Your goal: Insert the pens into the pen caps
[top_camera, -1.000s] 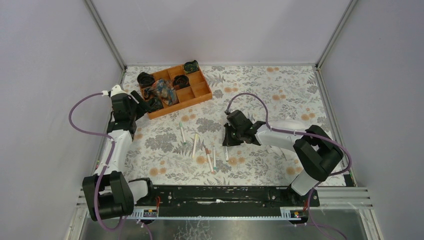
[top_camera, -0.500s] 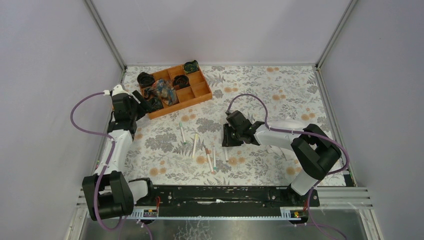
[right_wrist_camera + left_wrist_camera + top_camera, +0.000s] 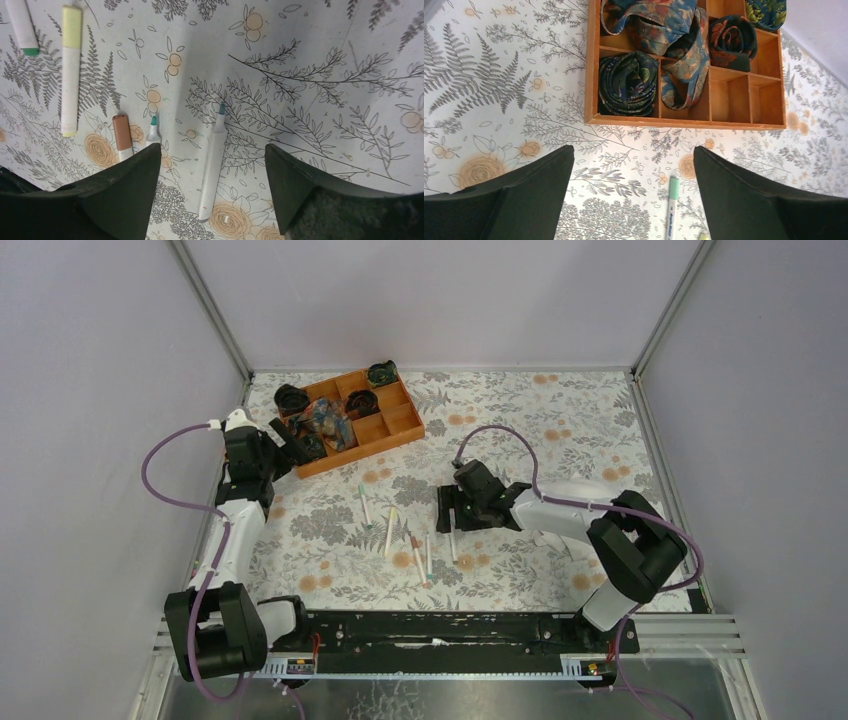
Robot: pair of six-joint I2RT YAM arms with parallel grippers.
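Several pens lie on the flowered cloth mid-table [image 3: 415, 558]. My right gripper [image 3: 212, 150] hangs open just above one white pen with a bare teal tip [image 3: 211, 175], which lies flat between the jaws, touching neither. To its left lie an uncapped green-tipped pen [image 3: 152, 131], a pen with a brown cap [image 3: 121, 131] and one with a yellow cap [image 3: 71, 25]. My left gripper [image 3: 634, 152] is open and empty at the far left, above the cloth in front of the tray. A green cap [image 3: 673, 189] sits on a pen below it.
An orange wooden compartment tray [image 3: 400, 428] with rolled dark patterned neckties [image 3: 628, 82] stands at the back left, just beyond my left gripper. Grey enclosure walls close in both sides. A black rail [image 3: 440, 625] runs along the near edge.
The right jaws have gone from shut to wide open over the teal-tipped pen. The left jaws have spread wider. Both arms have stayed nearly in place.
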